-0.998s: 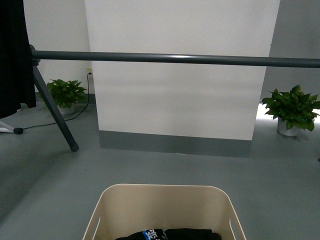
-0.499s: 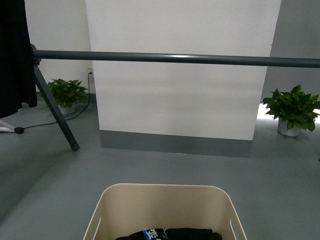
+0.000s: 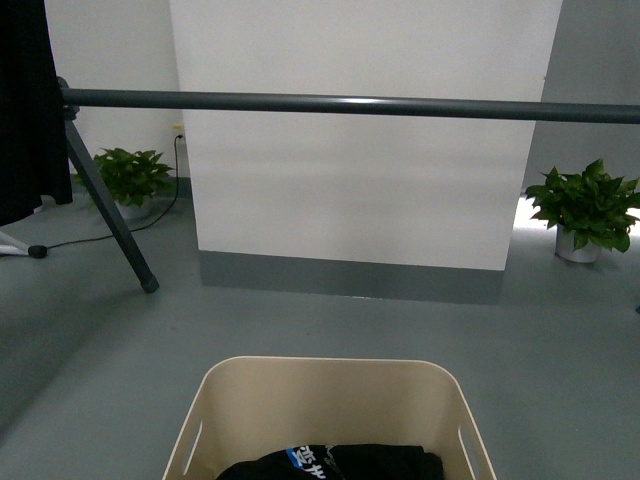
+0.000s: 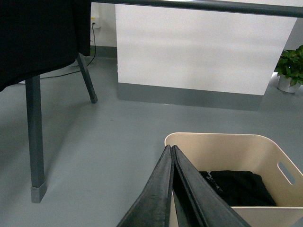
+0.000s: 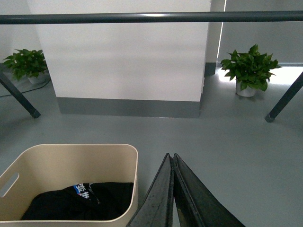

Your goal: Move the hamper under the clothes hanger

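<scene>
Hamper point(image 3: 325, 400): beige tub on the grey floor at 6 o'clock in the front view, short of the rail, black clothing point(image 3: 335, 463) with a blue-white label inside. Clothes hanger point(image 3: 350, 104): dark grey bar spanning the room at 12 o'clock, angled leg at 9 o'clock, black garment point(image 3: 25, 100) hung at its left end. Left gripper point(image 4: 171, 156): fingers pressed together, holding nothing, just beside the hamper's rim. Right gripper point(image 5: 170, 161): likewise closed and empty. Potted plants point(image 3: 585, 210) at 3 o'clock and at 10 o'clock.
</scene>
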Robot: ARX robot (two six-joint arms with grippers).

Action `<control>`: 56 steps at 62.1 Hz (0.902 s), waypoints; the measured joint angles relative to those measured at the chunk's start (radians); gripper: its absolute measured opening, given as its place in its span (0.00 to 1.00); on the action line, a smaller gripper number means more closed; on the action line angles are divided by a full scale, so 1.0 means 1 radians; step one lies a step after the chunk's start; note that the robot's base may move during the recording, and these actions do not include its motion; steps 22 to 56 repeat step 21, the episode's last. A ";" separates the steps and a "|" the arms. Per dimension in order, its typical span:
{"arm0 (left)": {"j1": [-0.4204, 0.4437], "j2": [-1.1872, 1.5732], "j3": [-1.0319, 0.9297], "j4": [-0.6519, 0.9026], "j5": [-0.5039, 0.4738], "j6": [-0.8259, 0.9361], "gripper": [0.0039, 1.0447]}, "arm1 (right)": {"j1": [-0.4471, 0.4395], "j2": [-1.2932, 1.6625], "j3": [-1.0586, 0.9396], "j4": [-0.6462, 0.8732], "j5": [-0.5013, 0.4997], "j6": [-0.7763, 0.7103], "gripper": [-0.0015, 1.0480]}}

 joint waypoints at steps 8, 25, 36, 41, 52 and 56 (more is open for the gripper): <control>0.000 0.000 0.000 0.000 0.000 0.000 0.29 | 0.000 0.000 0.000 0.000 0.000 0.000 0.25; 0.000 0.000 0.000 0.000 0.000 0.000 0.67 | 0.000 0.000 0.000 0.000 0.000 0.000 0.63; 0.000 0.000 0.000 0.000 0.000 0.000 0.67 | 0.000 0.000 0.000 0.000 0.000 0.000 0.63; 0.000 0.000 0.000 0.000 0.000 0.000 0.67 | 0.000 0.000 0.000 0.000 0.000 0.000 0.63; 0.000 0.000 0.000 0.000 0.000 0.000 0.67 | 0.000 0.000 0.000 0.000 0.000 0.000 0.63; 0.000 0.000 0.000 0.000 0.000 0.000 0.67 | 0.000 0.000 0.000 0.000 0.000 0.000 0.63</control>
